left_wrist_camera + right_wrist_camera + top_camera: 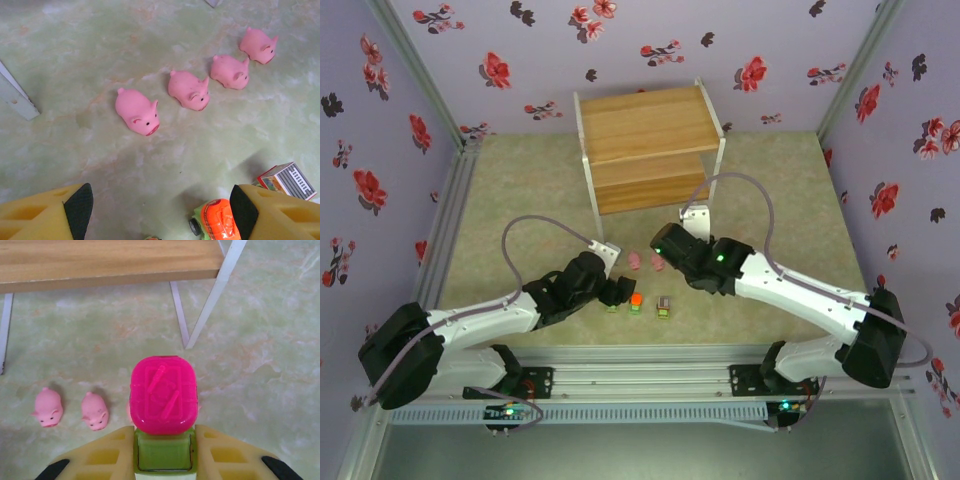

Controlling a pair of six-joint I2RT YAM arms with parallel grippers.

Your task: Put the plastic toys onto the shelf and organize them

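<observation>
Left gripper [160, 212]: nearest the arm bases. The fingers are spread wide with nothing between them, low over the table top [520, 200].
Orange-topped block [218, 220]: sits on the table just inside the left gripper's right-hand finger [265, 212]. It is probably light, hard plastic. The domed top looks glossy and likely to slip, so the flatter sides of the green base are the better hold.
Grey-topped block [287, 179]: near the orange one but not touching it. It is boxy with flat faces, so it should be the easiest of the lot to pinch square across.
Right gripper [164, 454]: closed on the green base of the magenta-topped block [162, 395]. The top stands proud above the fingers. The block is clear of the table.
Grip judgement: the base hold looks sound (a toy this small should need only a gentle squeeze). The wide cap leaves room to set it down upright.
Pink pigs [137, 111], [189, 90], [230, 71], [257, 45]: four in a loose line beyond the blocks, each apart from the next. They look rounded, smooth and possibly a little squashy. Take them across the flanks at mid-body, not by snout or ears, or they may squirt out.
Shelf [650, 125]: farthest back, just beyond the pigs. No toy shows on its top board, and the lower tier is mostly hidden from above. Its thin white legs [215, 295] stand close to the approach path.
</observation>
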